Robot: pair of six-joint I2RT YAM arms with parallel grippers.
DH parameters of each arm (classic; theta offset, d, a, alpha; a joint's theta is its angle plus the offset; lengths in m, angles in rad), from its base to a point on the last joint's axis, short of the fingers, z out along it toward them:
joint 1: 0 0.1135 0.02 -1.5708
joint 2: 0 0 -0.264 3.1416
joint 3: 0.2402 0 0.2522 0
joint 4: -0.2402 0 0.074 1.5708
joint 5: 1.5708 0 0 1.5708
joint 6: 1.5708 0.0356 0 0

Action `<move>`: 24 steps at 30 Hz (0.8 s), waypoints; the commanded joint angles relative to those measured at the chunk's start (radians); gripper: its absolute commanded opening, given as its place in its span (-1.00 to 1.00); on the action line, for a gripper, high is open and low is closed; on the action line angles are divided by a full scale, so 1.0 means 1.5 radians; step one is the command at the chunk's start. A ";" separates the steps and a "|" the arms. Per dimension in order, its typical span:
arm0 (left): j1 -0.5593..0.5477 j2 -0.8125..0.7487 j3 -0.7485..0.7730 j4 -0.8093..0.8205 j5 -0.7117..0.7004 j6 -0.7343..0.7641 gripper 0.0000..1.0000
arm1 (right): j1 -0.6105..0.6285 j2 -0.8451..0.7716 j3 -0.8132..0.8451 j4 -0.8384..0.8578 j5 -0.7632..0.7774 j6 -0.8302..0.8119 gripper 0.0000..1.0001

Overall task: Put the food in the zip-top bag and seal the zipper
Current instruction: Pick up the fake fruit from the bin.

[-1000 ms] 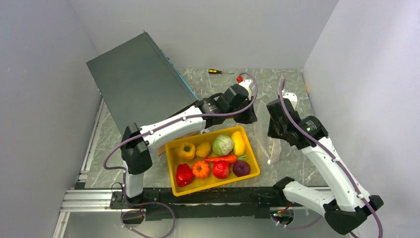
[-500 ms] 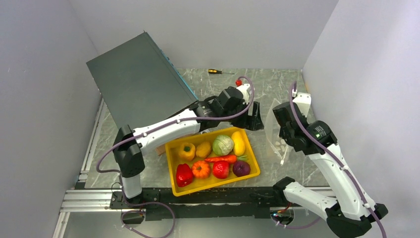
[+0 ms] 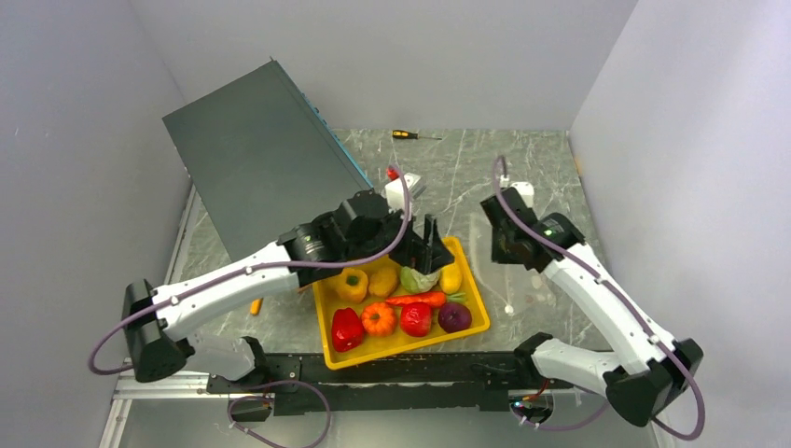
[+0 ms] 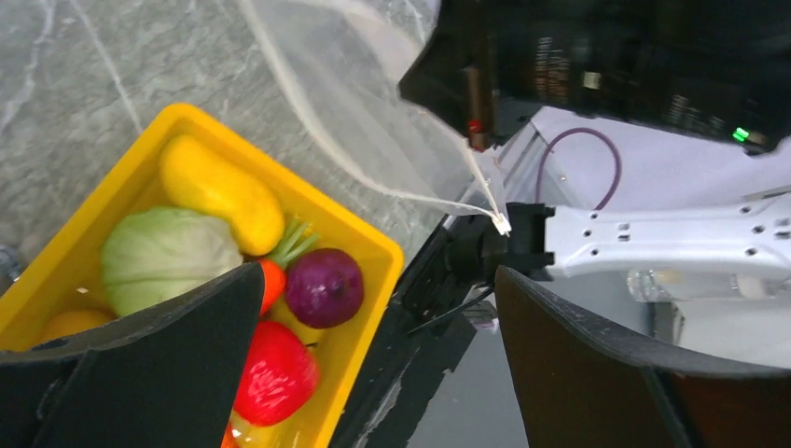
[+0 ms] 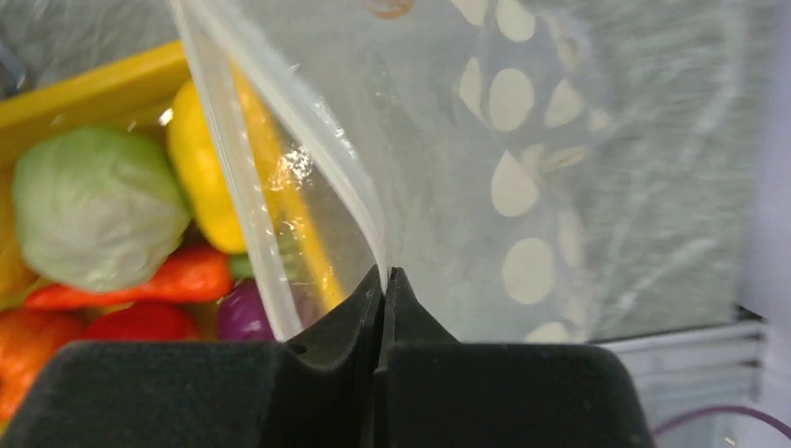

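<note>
Your right gripper (image 5: pixel 382 280) pinches the mouth edge of the zip-top bag (image 5: pixel 541 168), hanging just right of the yellow tray (image 3: pixel 478 291). Your left gripper (image 4: pixel 381 273) hangs wide open over the tray's far end, food (image 3: pixel 415 319) packed inside.

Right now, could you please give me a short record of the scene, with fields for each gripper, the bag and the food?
left gripper: open, holding nothing, above the cabbage
right gripper: shut on the zip-top bag at its mouth edge
zip-top bag: held up to the right of the yellow tray; no food seen inside
zipper: unsealed, mouth parted
food in tray: cabbage, carrot, purple onion, tomato, pumpkin, red pepper, yellow pepper
progress: nothing bagged yet
</note>
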 commanded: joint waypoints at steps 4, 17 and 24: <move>-0.061 -0.077 -0.105 0.035 -0.114 0.058 0.99 | 0.008 -0.037 -0.077 0.163 -0.205 -0.039 -1.00; -0.241 0.025 -0.099 -0.124 -0.371 -0.026 0.99 | 0.008 -0.096 -0.106 0.163 -0.190 -0.049 -1.00; -0.258 0.145 -0.032 -0.247 -0.409 -0.158 0.99 | 0.008 -0.104 -0.104 0.166 -0.181 -0.047 -1.00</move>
